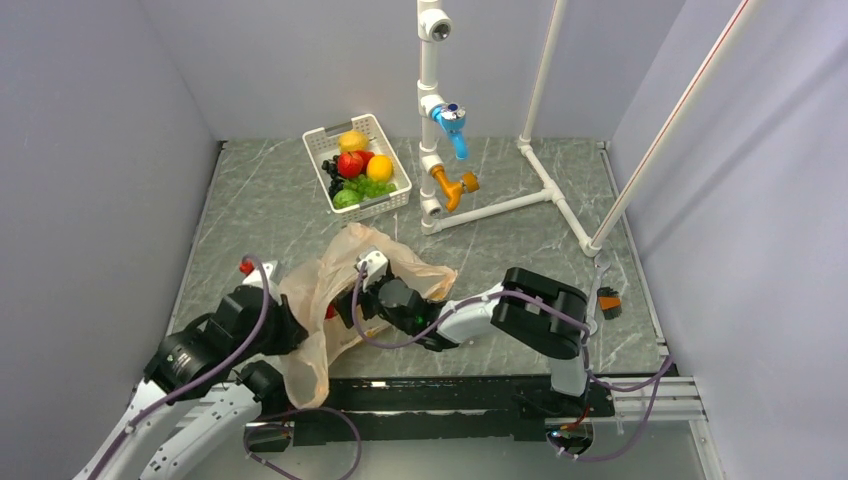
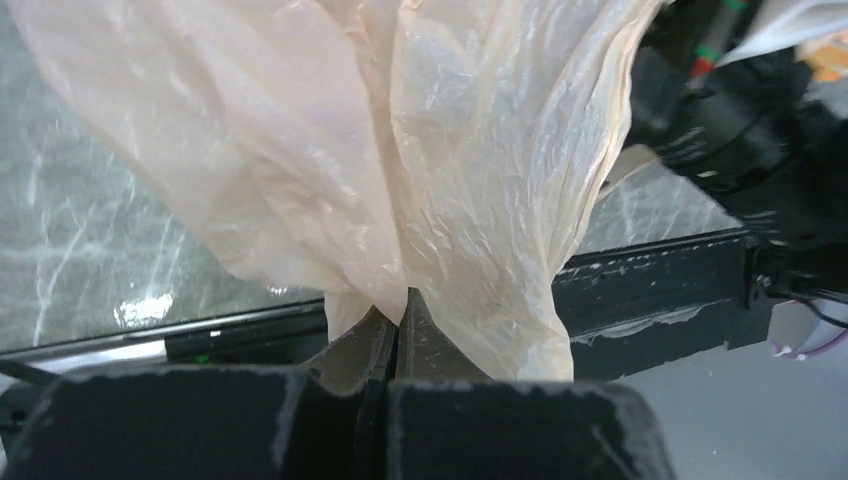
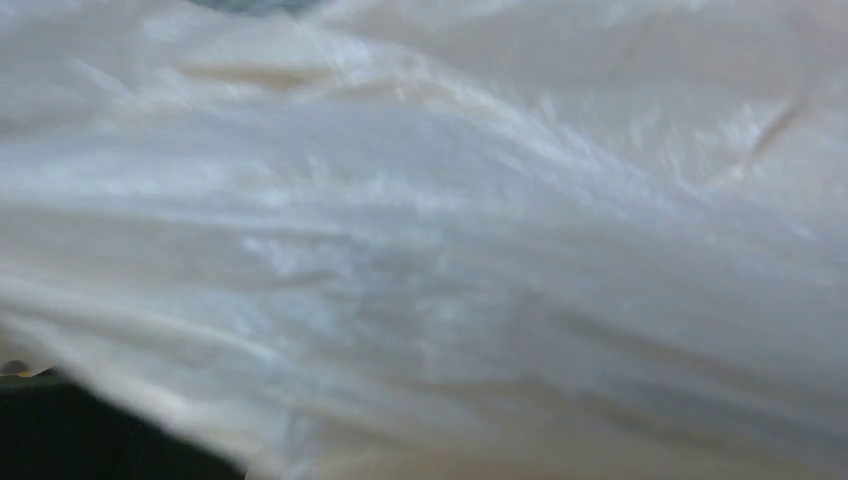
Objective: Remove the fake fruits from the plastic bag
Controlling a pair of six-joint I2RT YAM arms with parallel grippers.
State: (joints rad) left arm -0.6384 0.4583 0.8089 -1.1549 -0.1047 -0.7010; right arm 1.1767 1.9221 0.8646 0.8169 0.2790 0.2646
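The table [image 1: 520, 250] is dark grey-green stone with pale veins, walled in on three sides. At the far side a white basket [image 1: 377, 208] stands left of centre, and just to its right a white pipe frame [image 1: 500, 207] rests on a T-shaped base running right (an upright rises from each end of its cross pipe). The bag [image 1: 320, 290] spreads over the near left part. A small red thing [image 1: 246, 266] left of it is part of the left arm's wrist, and an orange-and-black piece [image 1: 609, 303] sits near the right edge.

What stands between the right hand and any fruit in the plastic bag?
The plastic bag itself: its film fills the right wrist view, in front of the right hand; little else shows there. The left hand pinches it.
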